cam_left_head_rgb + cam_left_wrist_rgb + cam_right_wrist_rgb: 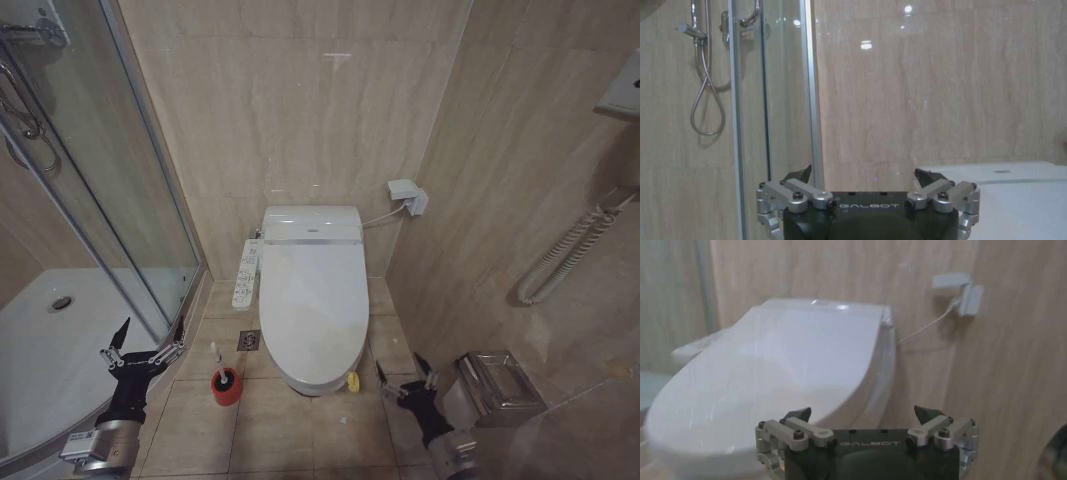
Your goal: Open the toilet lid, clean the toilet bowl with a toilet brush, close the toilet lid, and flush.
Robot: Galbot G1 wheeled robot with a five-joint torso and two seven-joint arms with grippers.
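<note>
The toilet lid [312,300] lies shut over the bowl, in the middle by the far wall; the toilet brush [214,358] stands in its red cup [227,386] on the floor, left of the toilet; the left tool [140,339] is spread wide near the shower glass [110,180]; the right tool [404,377] is spread too, near the toilet's right side, beside a paper box [497,385] on the wall.

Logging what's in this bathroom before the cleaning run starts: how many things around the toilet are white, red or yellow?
White: 4 - toilet lid, shut; button panel; wall socket box; toilet brush handle
Red: 1 - brush holder cup
Yellow: 1 - loop at the lid's front edge
Total: 6
</note>
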